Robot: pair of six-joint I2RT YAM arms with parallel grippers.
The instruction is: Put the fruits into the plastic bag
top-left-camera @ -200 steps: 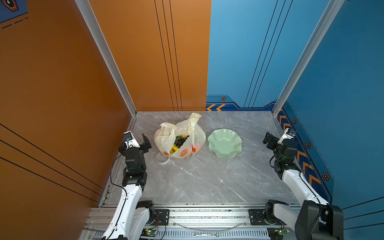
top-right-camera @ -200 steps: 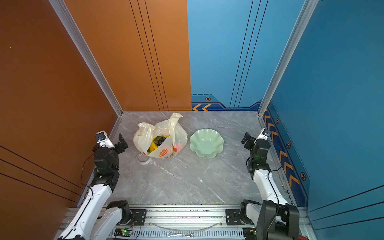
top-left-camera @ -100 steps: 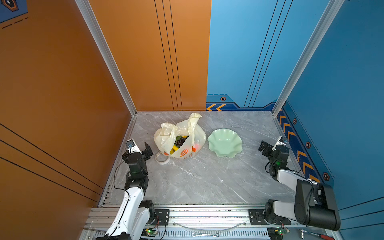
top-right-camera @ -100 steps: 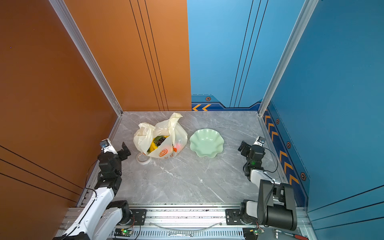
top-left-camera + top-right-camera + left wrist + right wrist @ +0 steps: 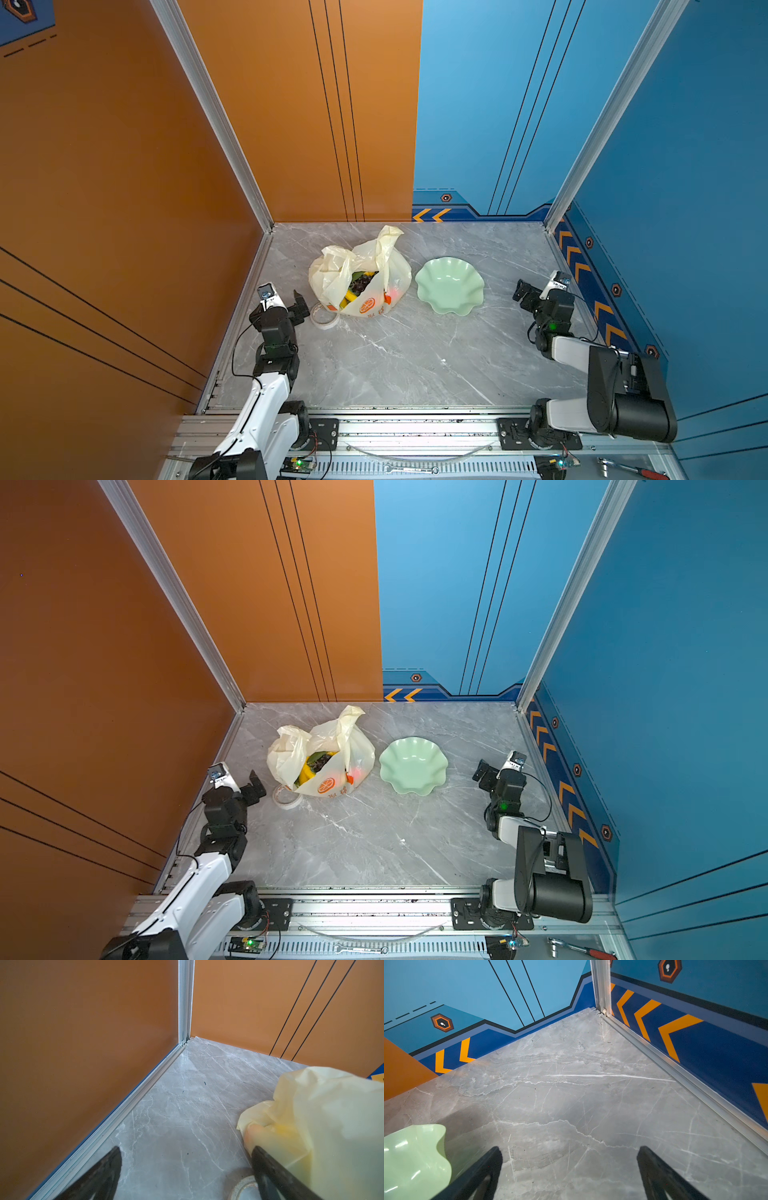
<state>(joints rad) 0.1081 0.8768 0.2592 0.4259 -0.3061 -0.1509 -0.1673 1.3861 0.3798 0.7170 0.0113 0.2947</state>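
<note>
Left wrist view: left gripper (image 5: pixel 186 1149), jaws apart and empty, sits just beside the plastic bag (image 5: pixel 322 1115). In a top view the fruits (image 5: pixel 359 284) lie inside it; right gripper (image 5: pixel 524 291), jaws also apart, stands to the right of the green dish (image 5: pixel 451 286).

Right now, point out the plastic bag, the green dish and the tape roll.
plastic bag (image 5: pixel 366 306): in a top view, on its orange-slice print.
green dish (image 5: pixel 450 286): in a top view, on its bare centre.
tape roll (image 5: pixel 327 326): in a top view, on its near rim.
</note>
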